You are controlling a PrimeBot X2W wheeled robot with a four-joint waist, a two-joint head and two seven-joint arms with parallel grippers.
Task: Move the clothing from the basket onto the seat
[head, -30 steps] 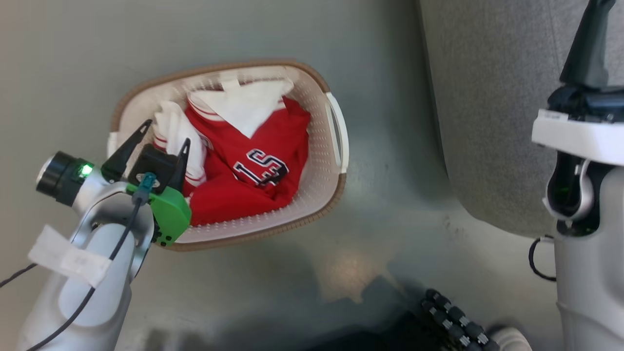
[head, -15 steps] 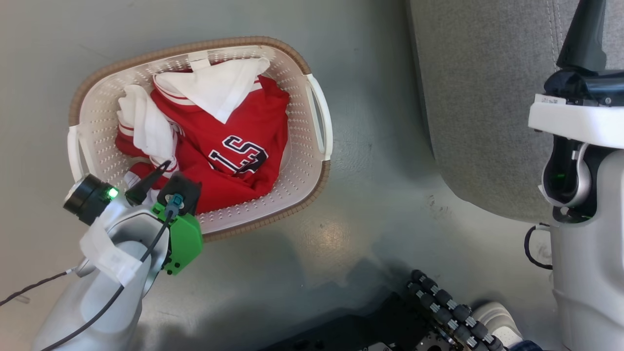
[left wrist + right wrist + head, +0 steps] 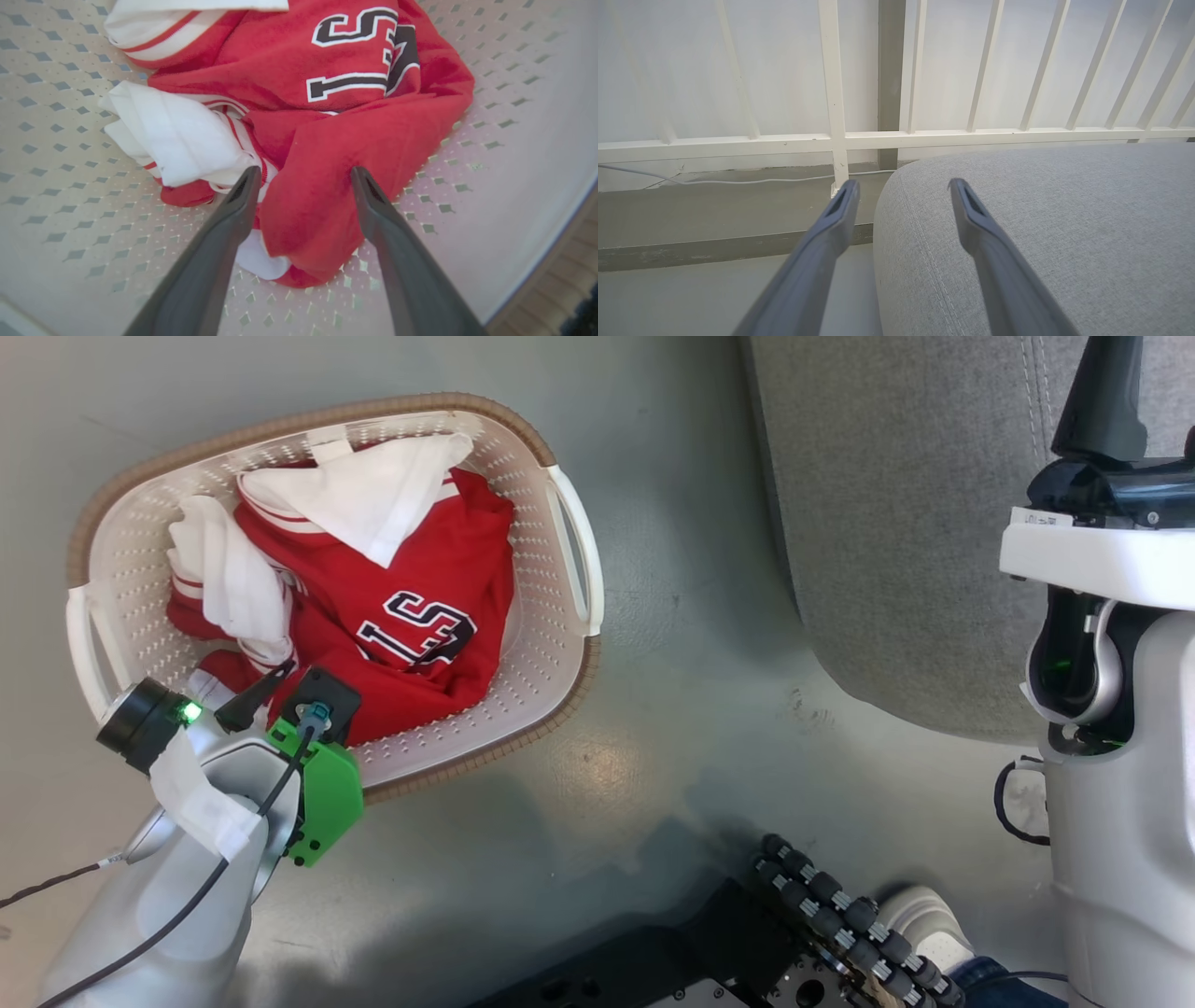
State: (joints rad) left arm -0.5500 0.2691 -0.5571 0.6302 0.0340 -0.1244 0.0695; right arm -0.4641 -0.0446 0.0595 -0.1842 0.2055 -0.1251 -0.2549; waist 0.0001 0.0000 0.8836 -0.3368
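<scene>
Left gripper (image 3: pixel 304 172) is coming down into the basket (image 3: pixel 523 739): a second ago its fingers were riding over the left end by the white sleeve, and now they are sitting low at the near-left corner of the pile. Head camera is panning too, so the whole scene sliding left in the head view is not the things moving. Fingers (image 3: pixel 233 210) are standing wide apart and straddling a red fold of the clothing (image 3: pixel 411 597), one tip lying by the white striped edge and the other against the red fabric; they are not clamping on it, and I can't tell whether the tips are pressing in. All the clothing is still lying bunched inside the basket, with the dark white-outlined characters facing up and white fabric showing at the far side and the left end. Basket is sitting on the grey floor (image 3: pixel 700 728), left of the seat (image 3: pixel 896 523) and clear of it, with nothing resting on the part of the seat that is showing. Right gripper (image 3: pixel 903 183) is hanging over the seat's rounded edge, fingers spread and holding nothing, pointing toward a white railing (image 3: pixel 833 93). A person's foot (image 3: pixel 924 919) is showing at the bottom of the head view, beside the robot's dark base.
</scene>
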